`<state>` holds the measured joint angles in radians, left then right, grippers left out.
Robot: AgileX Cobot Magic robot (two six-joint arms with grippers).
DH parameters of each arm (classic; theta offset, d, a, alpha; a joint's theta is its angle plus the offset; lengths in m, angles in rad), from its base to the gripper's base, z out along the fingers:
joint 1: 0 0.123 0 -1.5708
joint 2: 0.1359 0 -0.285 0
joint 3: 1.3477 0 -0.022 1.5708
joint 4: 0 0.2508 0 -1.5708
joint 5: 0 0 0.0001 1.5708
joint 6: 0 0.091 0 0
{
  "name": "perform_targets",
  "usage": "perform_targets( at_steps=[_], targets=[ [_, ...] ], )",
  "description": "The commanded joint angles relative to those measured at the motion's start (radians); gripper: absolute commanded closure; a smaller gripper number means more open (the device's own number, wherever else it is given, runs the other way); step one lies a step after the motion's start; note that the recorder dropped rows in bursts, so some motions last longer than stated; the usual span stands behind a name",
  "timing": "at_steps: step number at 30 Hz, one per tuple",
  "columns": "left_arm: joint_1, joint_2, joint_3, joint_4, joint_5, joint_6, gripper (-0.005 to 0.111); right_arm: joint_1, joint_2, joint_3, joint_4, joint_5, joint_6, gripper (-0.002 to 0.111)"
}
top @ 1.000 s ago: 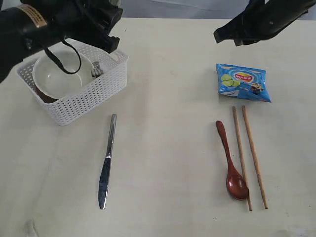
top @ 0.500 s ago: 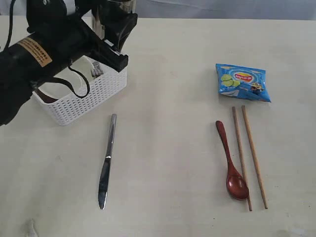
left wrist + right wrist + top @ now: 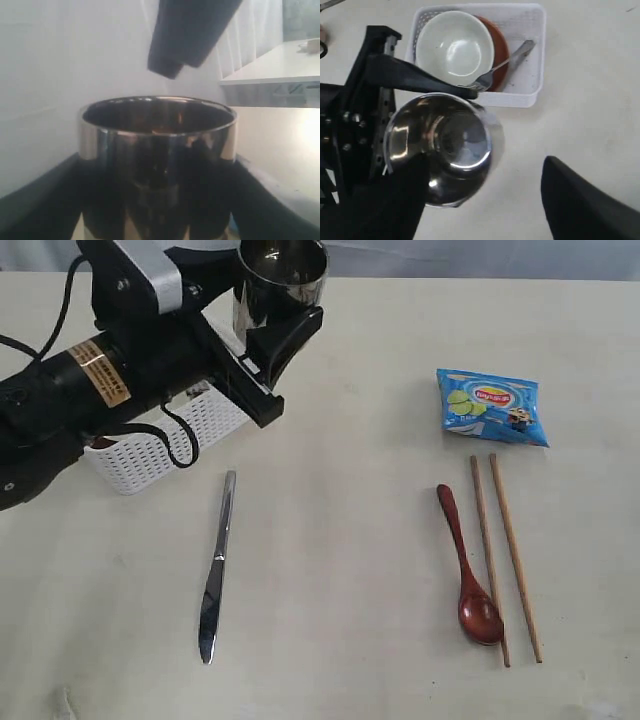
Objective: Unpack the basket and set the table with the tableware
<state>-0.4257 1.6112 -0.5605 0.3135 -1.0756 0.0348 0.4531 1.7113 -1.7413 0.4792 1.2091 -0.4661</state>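
At my left end effector point(image 3: 157, 210) the steel cup point(image 3: 281, 275) is clamped, up beside the white basket point(image 3: 150, 452); my right end effector point(image 3: 490, 200) is spread wide above it. Inside the basket lie a cream bowl point(image 3: 454, 47), fork point(image 3: 502, 64) and plate point(image 3: 501, 46).

Between the jaws of your left gripper point(image 3: 157, 195) the cup point(image 3: 281, 280) stands upright, over the table point(image 3: 350, 540). The basket point(image 3: 150, 455) is to the left of these jaws, under the arm. In it the bowl point(image 3: 454, 47) sits on the plate point(image 3: 500, 50), with the fork point(image 3: 505, 62) beside it. On the near side of the jaws the knife point(image 3: 216, 565) lies on the table. Well apart to their right lie the spoon point(image 3: 468, 565) and two chopsticks point(image 3: 516, 560) side by side, with the snack packet point(image 3: 492, 405) behind them.
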Motion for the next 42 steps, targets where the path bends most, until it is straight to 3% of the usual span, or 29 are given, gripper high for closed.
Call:
perform_targets(
  at_steps=[1, 3, 8, 11, 16, 22, 27, 31, 33, 38, 42],
  targets=[
    [-0.006, -0.001, 0.005, 0.009, -0.026, -0.021, 0.107, 0.072, 0.0, -0.009, -0.096, -0.042, 0.038, 0.047],
    [-0.006, -0.001, 0.005, 0.032, -0.026, -0.025, 0.107, 0.101, 0.002, -0.009, -0.197, -0.064, 0.11, 0.047],
    [-0.006, -0.001, 0.001, 0.074, -0.026, -0.025, 0.107, 0.121, 0.057, -0.009, -0.215, -0.055, 0.145, 0.052],
    [-0.006, -0.001, 0.001, 0.074, -0.026, -0.025, 0.107, 0.121, 0.084, -0.009, -0.213, -0.049, 0.173, 0.07],
    [-0.006, -0.001, -0.001, 0.074, -0.026, -0.025, 0.107, 0.121, 0.086, -0.009, -0.211, -0.049, 0.22, 0.109],
    [-0.006, -0.001, -0.008, 0.074, -0.019, -0.035, 0.101, 0.121, 0.086, -0.009, -0.211, -0.047, 0.219, 0.109],
    [-0.004, -0.01, -0.008, 0.021, -0.001, -0.035, 0.071, 0.119, 0.086, -0.009, -0.276, -0.049, 0.271, 0.109],
    [-0.004, -0.051, -0.008, 0.018, 0.064, 0.023, 0.042, 0.119, 0.086, -0.014, -0.45, -0.049, 0.362, 0.109],
    [-0.004, -0.084, -0.008, 0.01, 0.103, 0.047, 0.034, 0.119, 0.086, -0.014, -0.538, -0.048, 0.42, 0.109],
    [-0.004, -0.223, -0.008, -0.08, 0.297, 0.16, 0.032, 0.113, 0.092, -0.014, -0.654, -0.023, 0.476, 0.109],
    [-0.004, -0.34, -0.008, -0.291, 0.413, 0.325, 0.032, 0.091, 0.108, -0.014, -0.622, -0.007, 0.476, 0.109]
  ],
)
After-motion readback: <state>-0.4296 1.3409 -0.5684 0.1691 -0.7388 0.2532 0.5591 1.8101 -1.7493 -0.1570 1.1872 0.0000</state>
